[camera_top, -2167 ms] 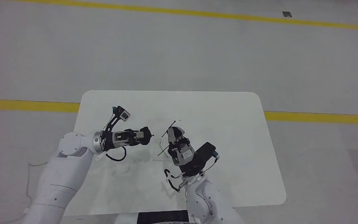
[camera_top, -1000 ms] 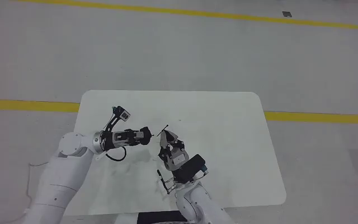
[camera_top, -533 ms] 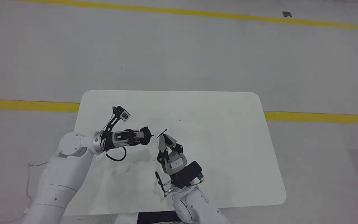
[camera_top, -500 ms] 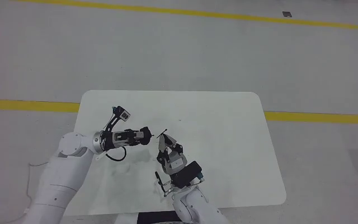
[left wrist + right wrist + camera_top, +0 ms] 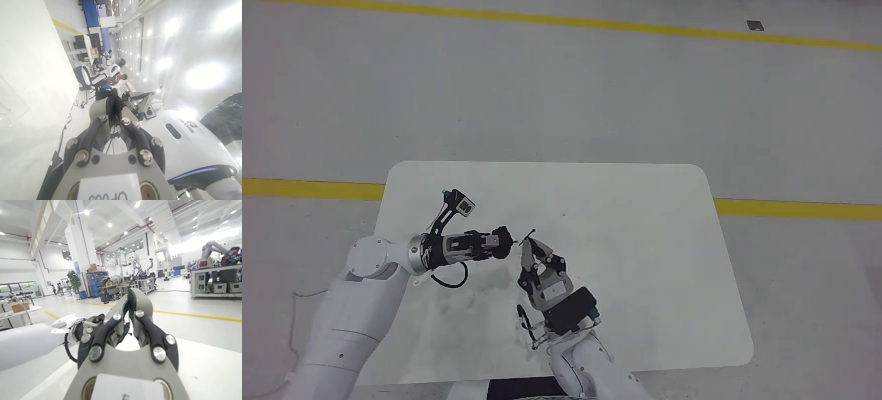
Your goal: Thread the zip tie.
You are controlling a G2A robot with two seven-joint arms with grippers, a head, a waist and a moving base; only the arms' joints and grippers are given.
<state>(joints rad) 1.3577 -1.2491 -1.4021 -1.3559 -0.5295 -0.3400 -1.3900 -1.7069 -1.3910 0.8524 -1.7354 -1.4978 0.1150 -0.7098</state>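
A thin black zip tie (image 5: 529,236) sticks out past the tips of my right gripper (image 5: 531,252), which is shut on it. In the right wrist view the strap's end (image 5: 131,281) pokes up from the closed fingers of that gripper (image 5: 129,293). My left gripper (image 5: 504,240) hangs just left of it above the white table (image 5: 642,200), its tips a short gap from the strap. In the left wrist view the left gripper (image 5: 113,100) is shut on a small black piece that looks like the zip tie's other end. How the two ends meet is hidden.
A clear plastic sheet (image 5: 13,106) lies flat on the table near the left gripper. The table's far and right parts (image 5: 672,260) are bare white surface. The room behind holds workbenches and other robots, far from the arms.
My right gripper has carried the zip tie a little to the left, closer to the left gripper. The left arm has kept still.
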